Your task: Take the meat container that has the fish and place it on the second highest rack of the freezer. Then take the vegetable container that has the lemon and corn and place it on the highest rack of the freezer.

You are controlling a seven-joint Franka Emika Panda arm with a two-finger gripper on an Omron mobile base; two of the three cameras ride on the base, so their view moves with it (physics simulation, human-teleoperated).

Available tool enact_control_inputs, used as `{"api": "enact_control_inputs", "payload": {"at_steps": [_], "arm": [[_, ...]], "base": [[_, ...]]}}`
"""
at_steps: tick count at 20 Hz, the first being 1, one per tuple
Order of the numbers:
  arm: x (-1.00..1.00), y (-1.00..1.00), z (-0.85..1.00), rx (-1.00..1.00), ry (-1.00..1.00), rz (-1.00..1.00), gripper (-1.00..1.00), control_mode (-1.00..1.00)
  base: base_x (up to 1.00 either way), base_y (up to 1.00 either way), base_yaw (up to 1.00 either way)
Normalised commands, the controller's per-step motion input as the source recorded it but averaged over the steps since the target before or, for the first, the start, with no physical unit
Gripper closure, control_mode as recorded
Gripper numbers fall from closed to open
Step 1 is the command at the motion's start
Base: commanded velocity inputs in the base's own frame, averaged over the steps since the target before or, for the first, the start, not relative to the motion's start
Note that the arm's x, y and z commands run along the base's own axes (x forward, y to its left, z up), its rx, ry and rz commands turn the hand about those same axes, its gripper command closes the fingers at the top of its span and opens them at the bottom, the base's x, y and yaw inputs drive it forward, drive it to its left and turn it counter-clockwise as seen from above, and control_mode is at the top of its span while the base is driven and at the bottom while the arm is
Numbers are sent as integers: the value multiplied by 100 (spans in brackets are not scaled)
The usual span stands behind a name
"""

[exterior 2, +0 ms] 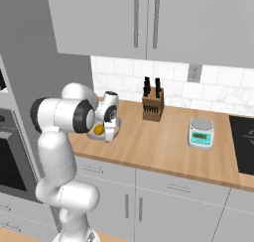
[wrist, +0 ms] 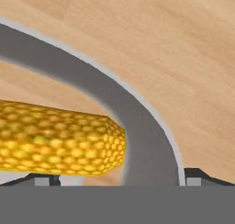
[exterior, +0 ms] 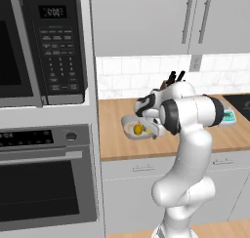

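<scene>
One wall column (exterior: 49,134) of black appliances fills the left of the left base view: one microwave (exterior: 44,42) above one oven (exterior: 44,178). The microwave's display and keypad carry markings too small to read. Above the counter hang two upper cabinet doors (exterior 2: 149,23), each with one vertical bar handle. One wooden counter (exterior 2: 163,147) runs along the tiled wall, with grey drawers and doors (exterior 2: 163,201) beneath it. At the right edge sits part of a black cooktop (exterior 2: 243,142).

One white arm (exterior 2: 59,137) bends forward over the counter's left end. On the counter stand one knife block (exterior 2: 152,107) with several dark handles sticking up, and one small kitchen scale (exterior 2: 201,133) with a green display whose figures cannot be read. One wall socket (exterior 2: 195,73) sits in the tiles above the scale.

One shallow grey-rimmed container (exterior: 128,129) lies on the counter near its left end, directly under the hand. In it, one corn cob (wrist: 59,140) shows close up in the hand view, lying crosswise, and one small yellow lemon (exterior: 138,129) shows from the base cameras.

The gripper (wrist: 114,179) hovers just above the container with its fingers spread wide apart, holding nothing. One fingertip (wrist: 43,179) stands below the cob; the other stands beside the container's curved rim. Whether either touches anything cannot be told.
</scene>
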Motion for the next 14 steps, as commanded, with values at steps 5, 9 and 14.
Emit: {"api": "enact_control_inputs", "payload": {"at_steps": [5,9,14], "arm": [[10,4,-47,0,0,-3,100,-100],[-2,0,-35,-1,1,1,100,-100],[-54,-13,19,-2,-5,14,100,-100]], "base": [[0,0,0],[0,0,0],[0,0,0]]}}
